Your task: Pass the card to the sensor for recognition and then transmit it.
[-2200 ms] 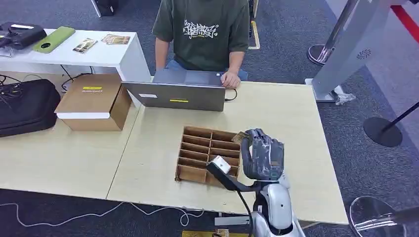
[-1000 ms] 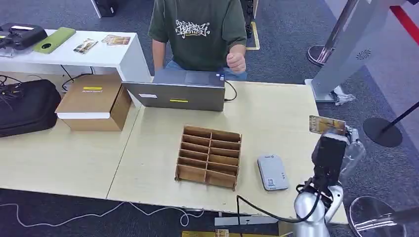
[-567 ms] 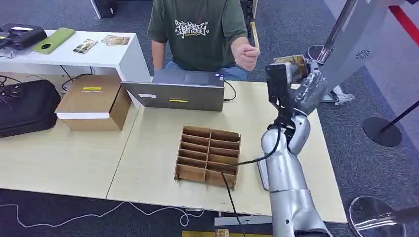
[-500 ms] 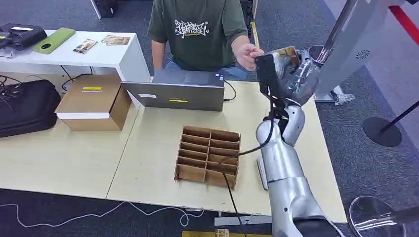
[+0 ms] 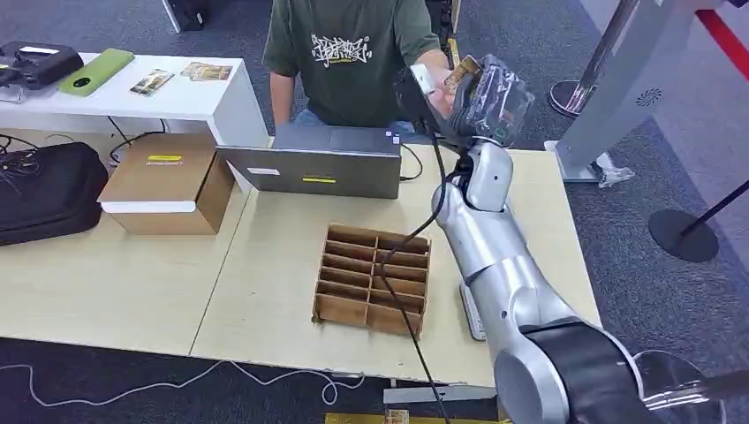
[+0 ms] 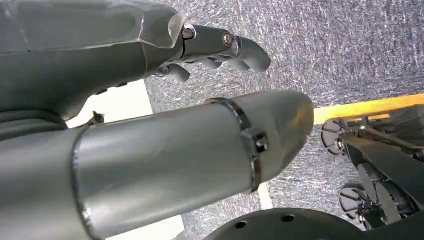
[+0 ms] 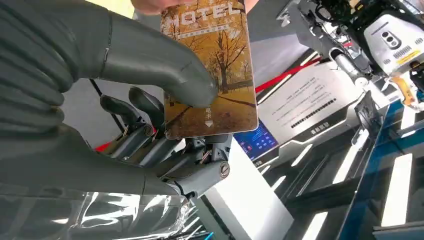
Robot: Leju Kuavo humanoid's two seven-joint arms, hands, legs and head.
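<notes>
One card (image 7: 210, 65) pinched in right hand (image 7: 150, 100).

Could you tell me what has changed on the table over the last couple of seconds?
The right hand, holding the hotel card, rose from the divided wooden tray, swung out right, then up and across to the person's hand, which lifted off the laptop to meet it. The card reader, the tray and the cardboard box stayed put.

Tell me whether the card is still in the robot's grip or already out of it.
In its grip: the right hand pins the card between thumb and fingers; a person's hand is at its far end.
</notes>
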